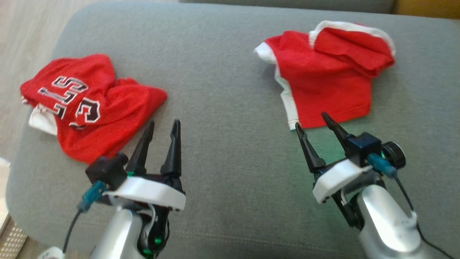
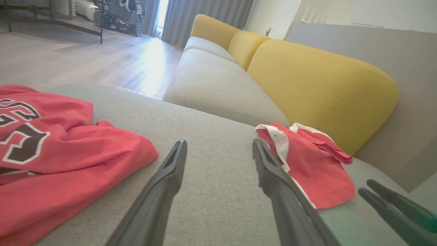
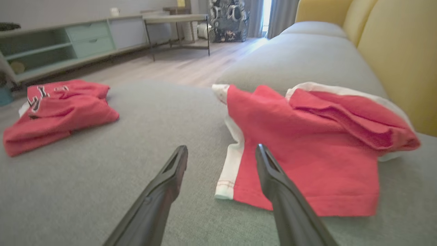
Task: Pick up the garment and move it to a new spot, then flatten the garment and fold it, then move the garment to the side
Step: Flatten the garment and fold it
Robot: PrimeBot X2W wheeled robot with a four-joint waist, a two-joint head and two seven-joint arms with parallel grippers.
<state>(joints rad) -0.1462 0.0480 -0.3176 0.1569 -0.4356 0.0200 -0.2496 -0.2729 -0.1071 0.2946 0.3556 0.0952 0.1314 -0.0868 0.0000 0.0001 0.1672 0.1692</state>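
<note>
Two crumpled red garments lie on the grey sofa seat (image 1: 222, 82). A jersey with black-and-white lettering (image 1: 90, 108) (image 2: 68, 153) (image 3: 61, 109) sits at the left. A plain red piece with white trim (image 1: 323, 79) (image 2: 314, 164) (image 3: 307, 143) sits at the right. My left gripper (image 1: 164, 122) (image 2: 219, 142) is open over bare cushion, just right of the jersey's near corner. Open as well, my right gripper (image 1: 311, 119) (image 3: 222, 147) (image 2: 366, 187) has its tips at the near hem of the white-trimmed piece, holding nothing.
Yellow back cushions (image 2: 324, 85) rise behind the seat, close to the white-trimmed garment. The seat's rounded left edge drops to wood floor (image 1: 21, 36). A low shelf unit (image 3: 68, 44) and a small table (image 3: 177, 20) stand across the room. Bare grey cushion lies between the garments.
</note>
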